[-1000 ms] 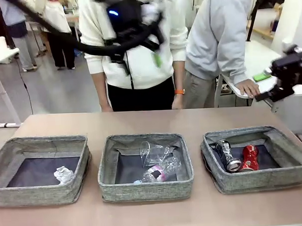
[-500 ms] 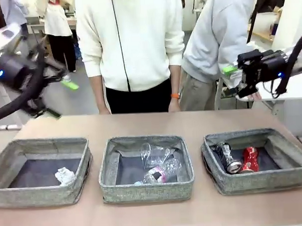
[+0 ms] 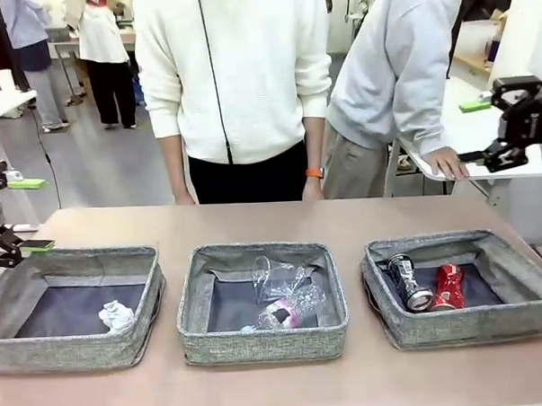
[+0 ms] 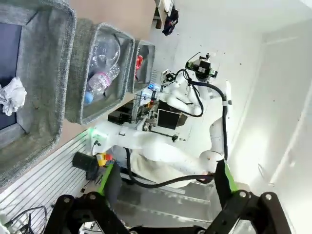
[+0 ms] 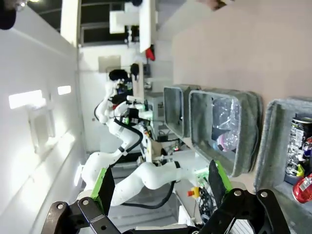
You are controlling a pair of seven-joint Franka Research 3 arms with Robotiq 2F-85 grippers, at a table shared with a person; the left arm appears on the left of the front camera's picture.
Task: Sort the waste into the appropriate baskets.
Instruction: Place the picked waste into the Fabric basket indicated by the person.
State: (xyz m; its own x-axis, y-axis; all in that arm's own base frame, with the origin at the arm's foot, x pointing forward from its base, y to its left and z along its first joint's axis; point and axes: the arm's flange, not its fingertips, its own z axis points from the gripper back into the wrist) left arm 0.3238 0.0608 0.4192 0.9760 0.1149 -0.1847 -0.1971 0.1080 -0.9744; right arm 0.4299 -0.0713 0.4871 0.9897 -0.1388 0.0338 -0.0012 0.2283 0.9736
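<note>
Left pincer (image 4: 165,183) gapes; front shows red can (image 3: 449,283).

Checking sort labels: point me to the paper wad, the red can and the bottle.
white paper wad (image 3: 115,314), front view, middle of the wad in the left basket.
crushed red can (image 3: 449,283), front view, middle of the can body in the right basket.
clear blue-capped plastic bottle (image 3: 289,307), front view, clear body above the pink label.
</note>
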